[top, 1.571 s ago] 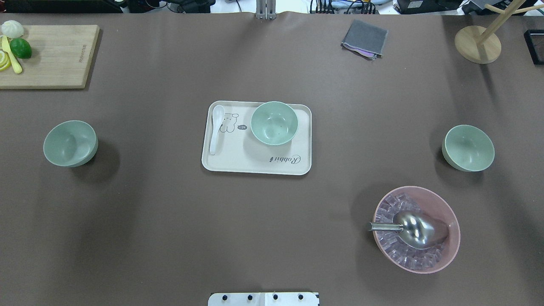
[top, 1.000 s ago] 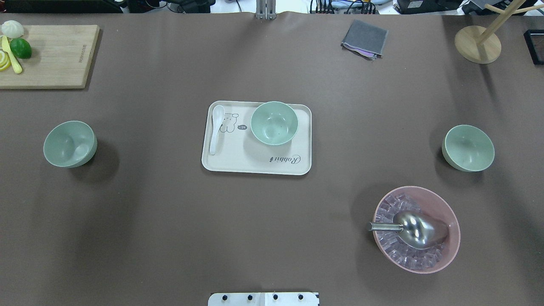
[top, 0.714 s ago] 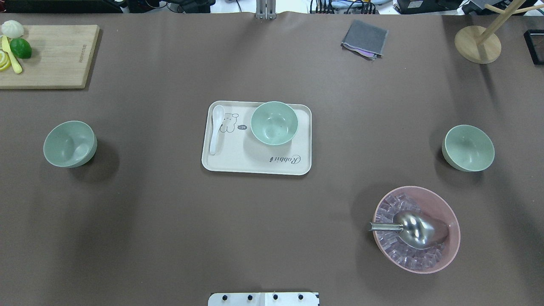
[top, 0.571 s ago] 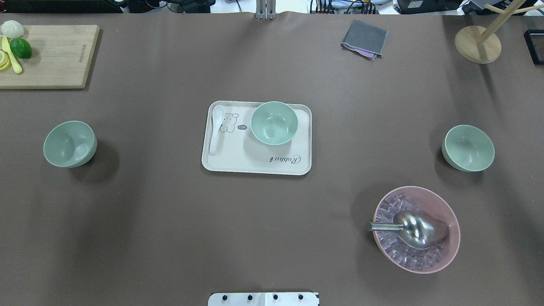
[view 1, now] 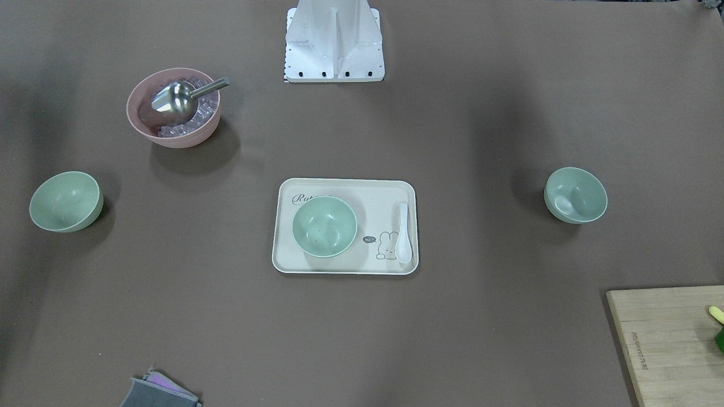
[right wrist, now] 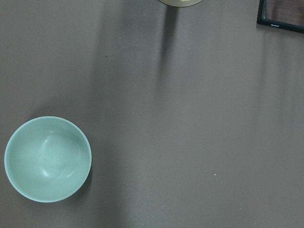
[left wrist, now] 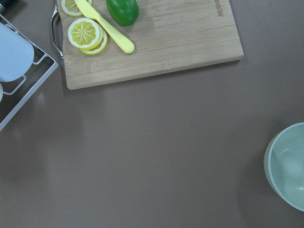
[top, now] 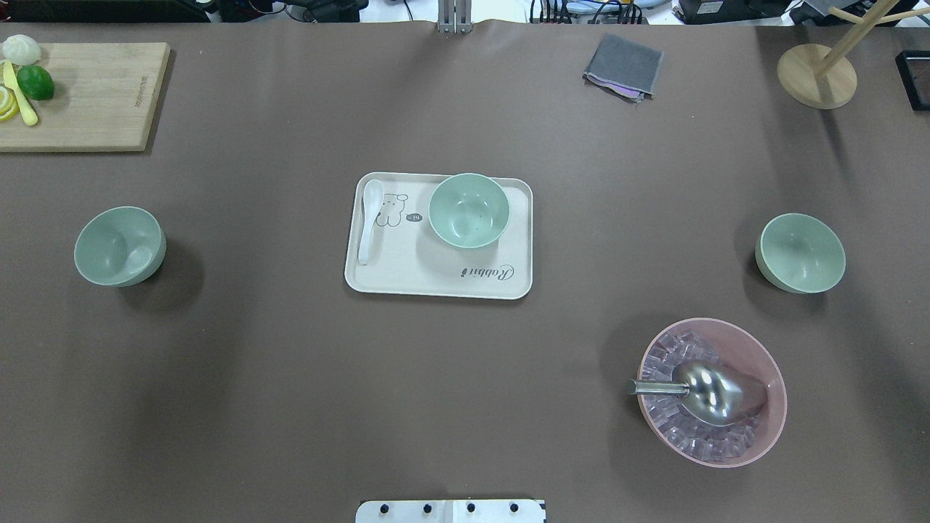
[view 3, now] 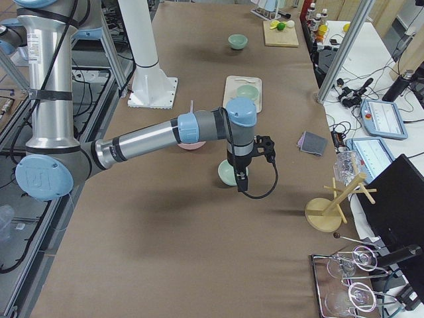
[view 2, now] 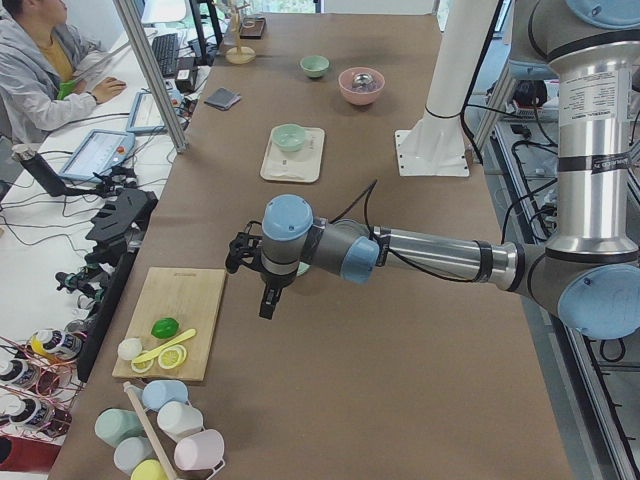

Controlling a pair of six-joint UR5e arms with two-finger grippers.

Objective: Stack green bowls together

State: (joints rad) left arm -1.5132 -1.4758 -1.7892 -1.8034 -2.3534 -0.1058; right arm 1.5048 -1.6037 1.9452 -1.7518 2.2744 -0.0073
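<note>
The left gripper [view 2: 268, 303] is hanging above the table at centre-left of the left side view; the right gripper [view 3: 242, 184] is hanging at the centre of the right side view. Neither is showing in any closer view, so I cannot tell whether their jaws are parted or closed, and neither is holding anything that I can see.

The left bowl [top: 120, 245] is sitting at middle left of the overhead view, and the left wrist camera is catching it only at its lower right edge; the right bowl [top: 800, 253] is sitting at middle right. The middle bowl [top: 468, 211] is resting on the tray [top: 407, 280] at the centre, well apart from both.

The risks, as I am judging them:
- The left arm is looking offset from its bowl, so a straight descent could be clipping the rim and tipping or skidding the bowl.
- A smooth rim could be slipping out of a shallow pinch.
- Nesting off-centre could be nudging the middle bowl toward the spoon [top: 370, 218].
- The right arm's path could be brushing the pink bowl [top: 771, 428], near the right bowl.

Against the oldest overhead frame, the left bowl's outline is looking very slightly shifted, as if it were settling; everything else is lying unchanged.
</note>
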